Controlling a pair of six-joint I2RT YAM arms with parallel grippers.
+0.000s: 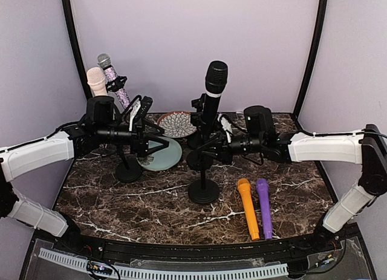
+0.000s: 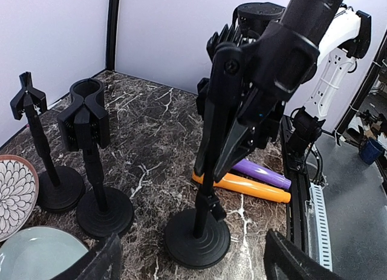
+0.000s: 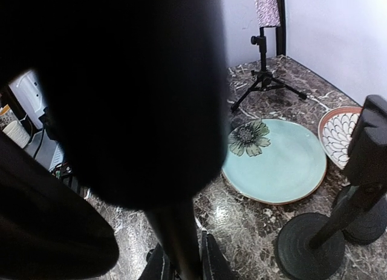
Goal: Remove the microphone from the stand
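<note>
Microphone (image 1: pixel 213 89), black, sits upright with its head up in the clip of the middle stand (image 1: pixel 203 193). My right gripper (image 1: pixel 205 148) is pinched shut on that stand just under the microphone; I cannot tell whether my fingers also touch the microphone's body. My left gripper (image 1: pixel 160 144) hangs spread wide and holds nothing, just left of the same stand and over a pale green plate (image 3: pixel 275 159).

Right of the stand's base, an orange microphone (image 1: pixel 248 208) and a purple microphone (image 1: pixel 264 207) lie side by side on the dark, white-veined marble table (image 1: pixel 151 201). Two empty stands (image 2: pixel 101 212) and a patterned bowl (image 1: pixel 174 124) sit farther back. At the back left, a pink microphone (image 1: pixel 97 81) and a glittery microphone (image 1: pixel 109 68) stand raised. Pale lilac walls (image 1: pixel 151 26) close the table in, with curved black posts (image 1: pixel 72 44) in the back corners.
</note>
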